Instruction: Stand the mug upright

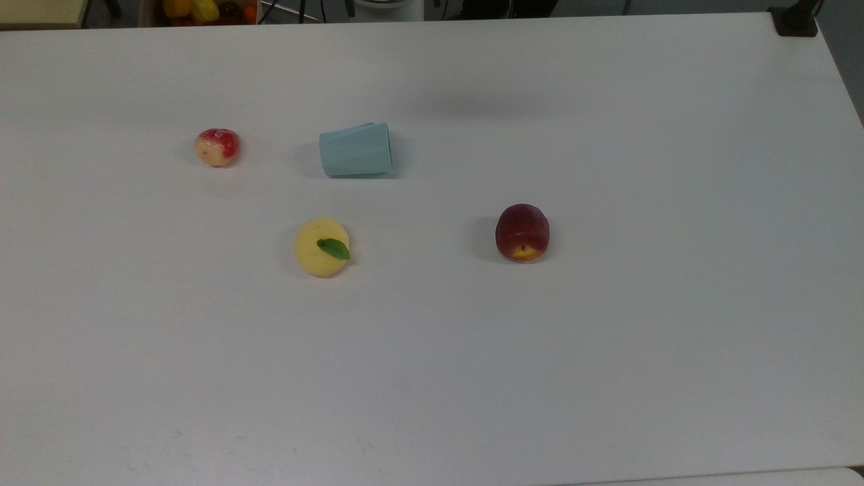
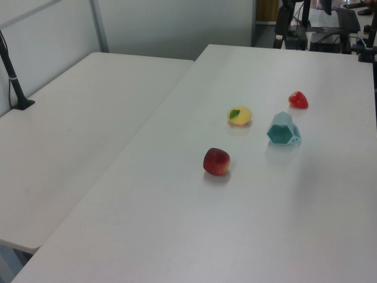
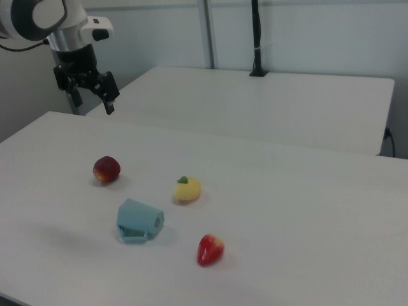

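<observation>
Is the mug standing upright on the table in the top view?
No, the mug lies on its side on the table, its wider end toward the top view's right.

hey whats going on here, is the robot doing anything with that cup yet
Not yet. The pale blue mug lies on its side on the white table, untouched, with its open mouth facing the left view's camera. The gripper hangs open in the air, well above the table and away from the mug. Three fruits sit around the mug, all apart from it: a yellow one with a green leaf, a dark red one and a small red one.
</observation>
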### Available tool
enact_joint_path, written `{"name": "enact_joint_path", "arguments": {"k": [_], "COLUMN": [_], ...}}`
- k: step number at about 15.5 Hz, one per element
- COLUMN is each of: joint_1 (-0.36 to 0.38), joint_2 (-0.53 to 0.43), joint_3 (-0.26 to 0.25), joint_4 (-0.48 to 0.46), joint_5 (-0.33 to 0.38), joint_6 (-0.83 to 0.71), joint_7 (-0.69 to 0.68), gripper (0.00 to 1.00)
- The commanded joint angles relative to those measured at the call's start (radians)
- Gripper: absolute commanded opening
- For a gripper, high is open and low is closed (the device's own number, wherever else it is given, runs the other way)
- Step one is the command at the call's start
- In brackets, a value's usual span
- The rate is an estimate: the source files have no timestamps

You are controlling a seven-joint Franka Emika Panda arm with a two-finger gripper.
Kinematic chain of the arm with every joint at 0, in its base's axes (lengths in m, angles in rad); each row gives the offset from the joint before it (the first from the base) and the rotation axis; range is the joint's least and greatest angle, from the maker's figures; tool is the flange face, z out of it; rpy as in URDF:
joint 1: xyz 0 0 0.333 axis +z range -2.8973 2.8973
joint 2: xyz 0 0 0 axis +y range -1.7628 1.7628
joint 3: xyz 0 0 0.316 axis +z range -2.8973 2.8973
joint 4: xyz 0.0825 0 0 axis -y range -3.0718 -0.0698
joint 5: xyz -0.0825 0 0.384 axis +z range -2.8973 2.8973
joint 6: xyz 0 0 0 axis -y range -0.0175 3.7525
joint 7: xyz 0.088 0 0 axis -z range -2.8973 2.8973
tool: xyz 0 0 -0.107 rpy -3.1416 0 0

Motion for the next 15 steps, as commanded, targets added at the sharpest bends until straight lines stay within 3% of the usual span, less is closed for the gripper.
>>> {"name": "enact_joint_path", "arguments": {"k": [1, 15], "joint_1": [0.021, 0.022], "joint_2": [-0.027, -0.033], "joint_3": [-0.019, -0.049], "joint_4": [-0.025, -0.017], "joint_5": [0.002, 0.004], "joint_6": [0.015, -0.010], "joint_7": [-0.013, -0.009], "gripper": [1.00, 1.00]}}
